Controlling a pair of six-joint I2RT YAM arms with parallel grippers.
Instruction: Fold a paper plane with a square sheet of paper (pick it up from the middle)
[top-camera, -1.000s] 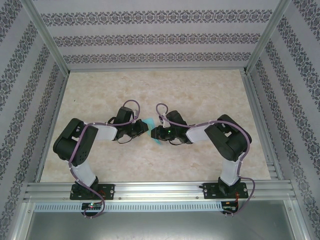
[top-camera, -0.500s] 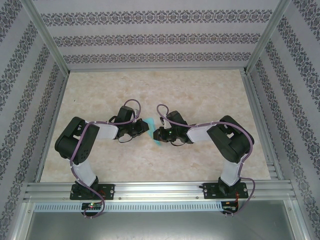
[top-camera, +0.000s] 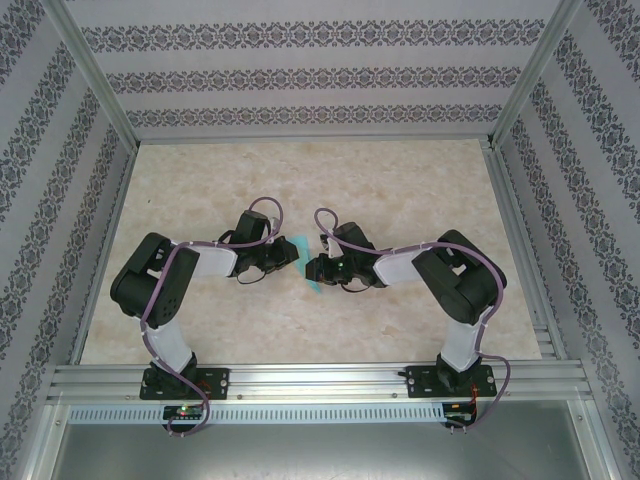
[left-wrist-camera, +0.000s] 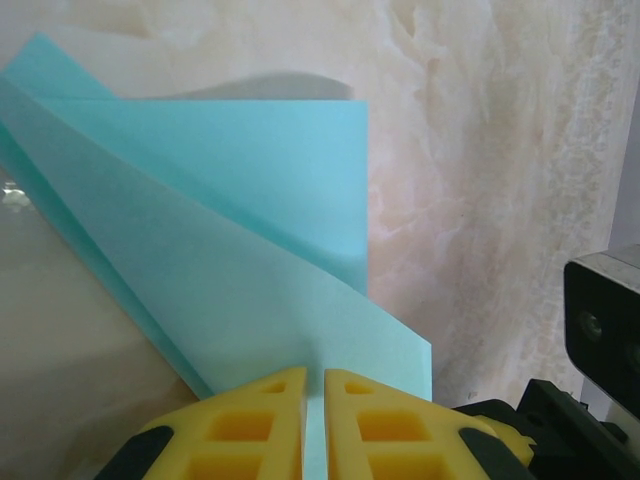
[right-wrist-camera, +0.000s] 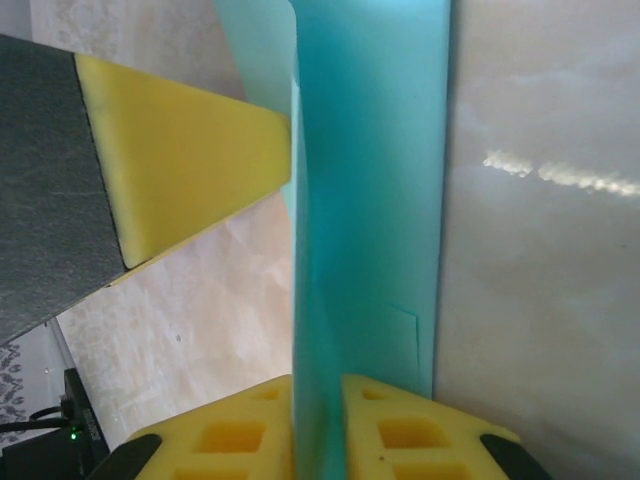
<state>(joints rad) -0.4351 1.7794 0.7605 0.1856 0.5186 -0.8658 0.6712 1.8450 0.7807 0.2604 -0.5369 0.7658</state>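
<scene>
From above, the left gripper (top-camera: 292, 256) and the right gripper (top-camera: 310, 268) are covering only parts of the paper (top-camera: 313, 288), and its folds are showing too small to tell. At the left wrist, the jaws are hiding its near edge and the frame's left side is cropping it. At the right wrist, the top edge is cutting off its far end.
</scene>
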